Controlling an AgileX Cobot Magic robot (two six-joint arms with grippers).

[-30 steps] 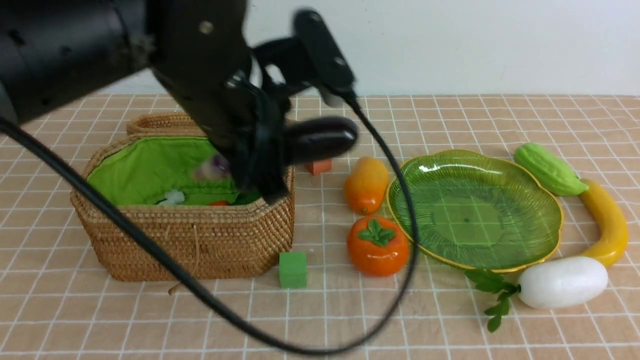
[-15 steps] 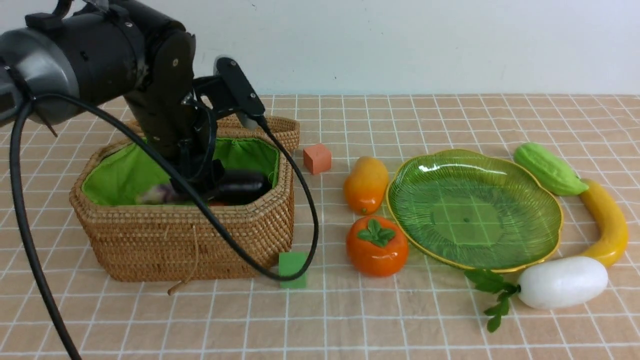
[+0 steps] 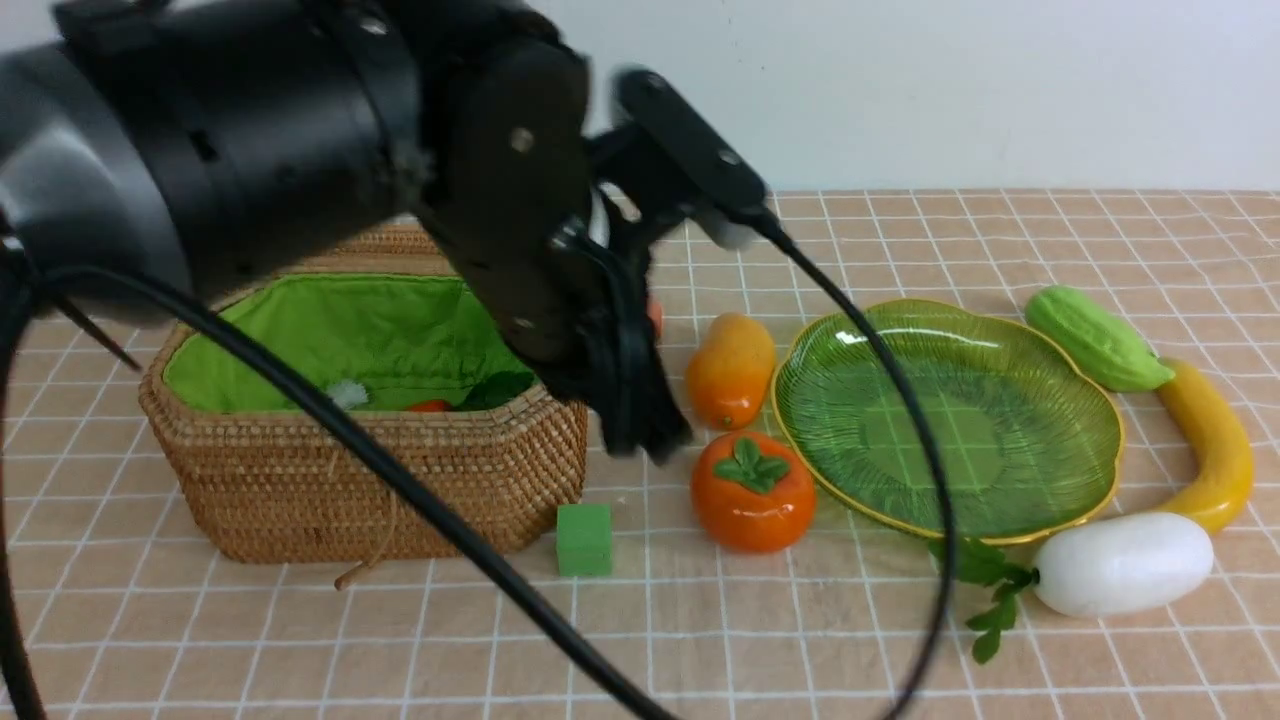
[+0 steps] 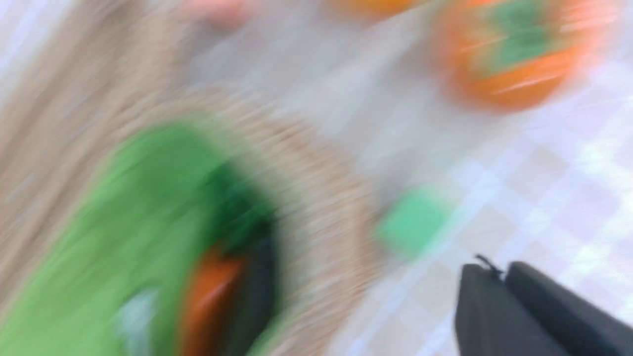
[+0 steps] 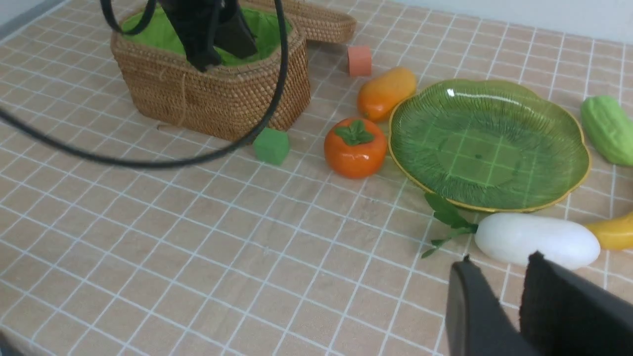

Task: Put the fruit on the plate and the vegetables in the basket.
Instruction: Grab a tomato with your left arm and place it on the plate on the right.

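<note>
My left gripper [image 3: 648,438] is shut and empty, just above the right rim of the wicker basket [image 3: 380,480]; it also shows in the blurred left wrist view [image 4: 499,269]. Inside the basket lie the orange carrot [image 4: 212,296] and the dark eggplant [image 4: 257,296]. The mango [image 3: 732,368] and the persimmon [image 3: 752,490] sit left of the green plate [image 3: 950,420]. The gourd [image 3: 1095,338], banana [image 3: 1215,440] and white radish [image 3: 1125,562] lie on its right. My right gripper [image 5: 499,259] is open and empty, high above the table.
A small green cube [image 3: 584,538] sits by the basket's front right corner. A small orange cube [image 5: 359,60] sits behind the mango, near the basket's lid [image 5: 321,20]. The left arm's black cable [image 3: 400,480] loops across the front of the basket.
My left gripper lowered the eggplant into the basket, let it go, and has come up and to the right, shut and empty.
</note>
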